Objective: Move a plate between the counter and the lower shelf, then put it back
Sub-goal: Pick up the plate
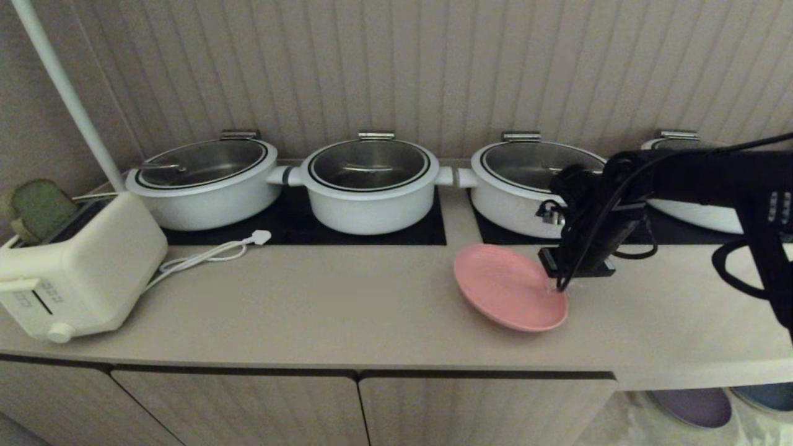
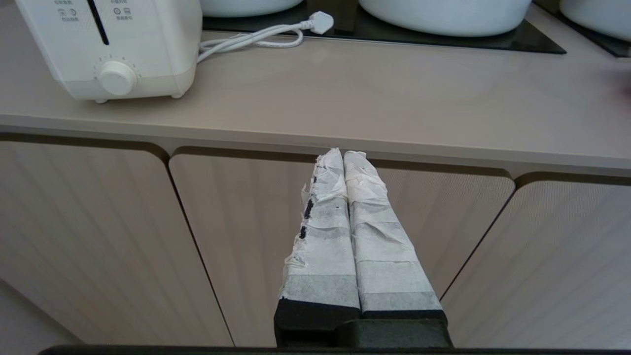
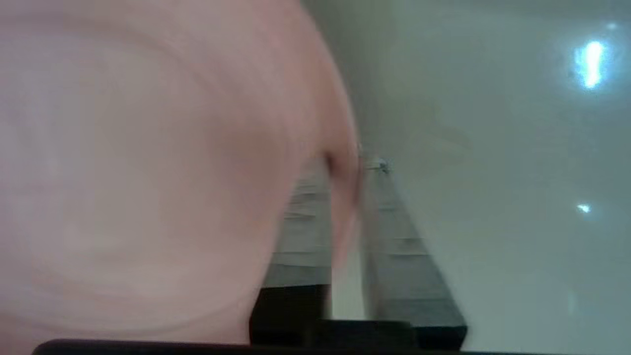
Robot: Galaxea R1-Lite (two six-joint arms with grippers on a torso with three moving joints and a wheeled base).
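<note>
Worktop (image 1: 347, 310) carries my pink plate (image 1: 505, 285) near the front edge, left side tipped up, right rim low. Right gripper (image 1: 560, 286) pinched onto that rim. Prob. light, rigid, matte; thin lip = best hold, could slip. Left gripper (image 2: 345, 158) parked, closed, empty.

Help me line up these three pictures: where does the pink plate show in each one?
Head view: the pink plate lies on the counter, right of centre, the right gripper closed on its rim.
Left wrist view: not in it, as far as I can tell.
Right wrist view: the plate fills most of the picture, rim between the fingers.
Shared landmark: the counter.
</note>
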